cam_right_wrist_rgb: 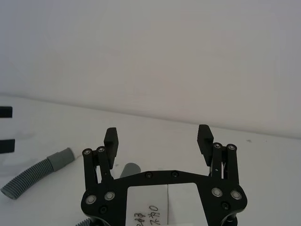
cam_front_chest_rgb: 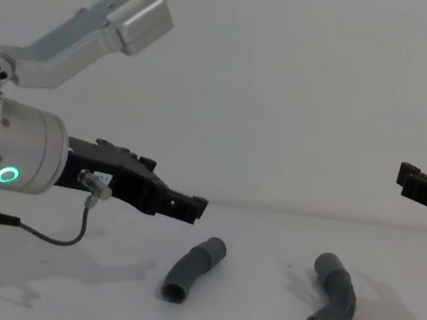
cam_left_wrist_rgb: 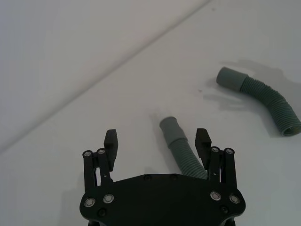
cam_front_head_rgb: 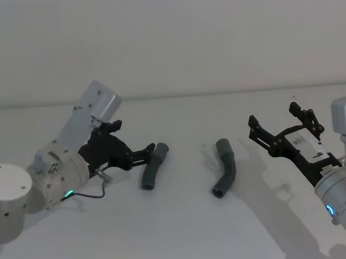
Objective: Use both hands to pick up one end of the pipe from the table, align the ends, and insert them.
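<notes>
White table (cam_front_head_rgb: pixel 183 244) against plain pale wall. 2 grey bent pipe pieces lying flat, apart: left piece (cam_front_head_rgb: pixel 154 166), right piece (cam_front_head_rgb: pixel 225 167). Left gripper (cam_left_wrist_rgb: pixel 157 141) spread wide, empty, raised over left piece's collar. Right gripper (cam_right_wrist_rgb: pixel 157 135) spread wide, empty, raised right of right piece

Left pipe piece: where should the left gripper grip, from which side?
Left pipe piece: likely the ribbed section behind its far collar, keeping the collar free to mate. Come from the robot's left, where the open left gripper faces it.
</notes>
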